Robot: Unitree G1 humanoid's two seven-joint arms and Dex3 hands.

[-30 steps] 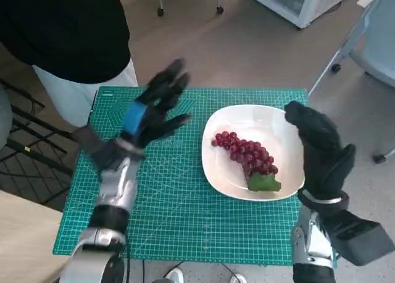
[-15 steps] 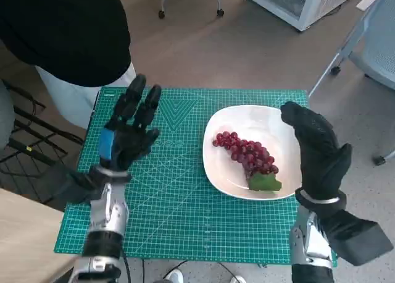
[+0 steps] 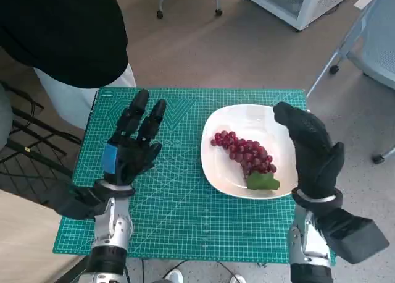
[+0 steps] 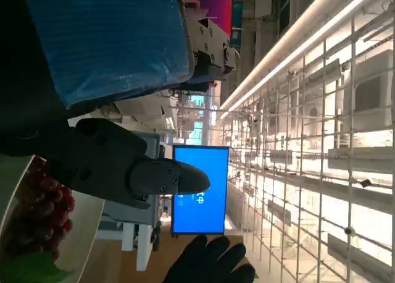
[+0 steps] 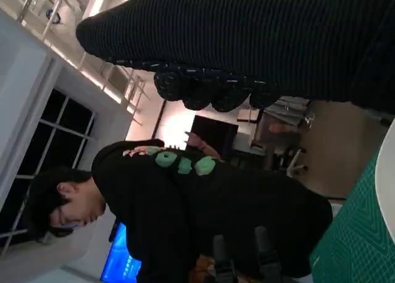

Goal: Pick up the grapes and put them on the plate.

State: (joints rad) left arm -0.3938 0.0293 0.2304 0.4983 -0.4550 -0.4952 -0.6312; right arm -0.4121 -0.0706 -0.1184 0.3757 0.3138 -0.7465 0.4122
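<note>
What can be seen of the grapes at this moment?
The grapes are one bunch of small, dark red, glossy berries with a green leaf at the end nearest the robot. The bunch lies flat and slantwise across the white plate, resting on its surface inside the rim. Neither hand touches it: the right hand hovers open beside the plate's right edge, and the left hand is open over the green mat. The left wrist view shows part of the bunch on the plate.

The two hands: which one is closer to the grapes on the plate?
The right hand, in the black knitted glove: it hangs open over the edge of the white plate, right beside the grapes. The blue-taped left hand is over the green mat, away from the plate.
</note>
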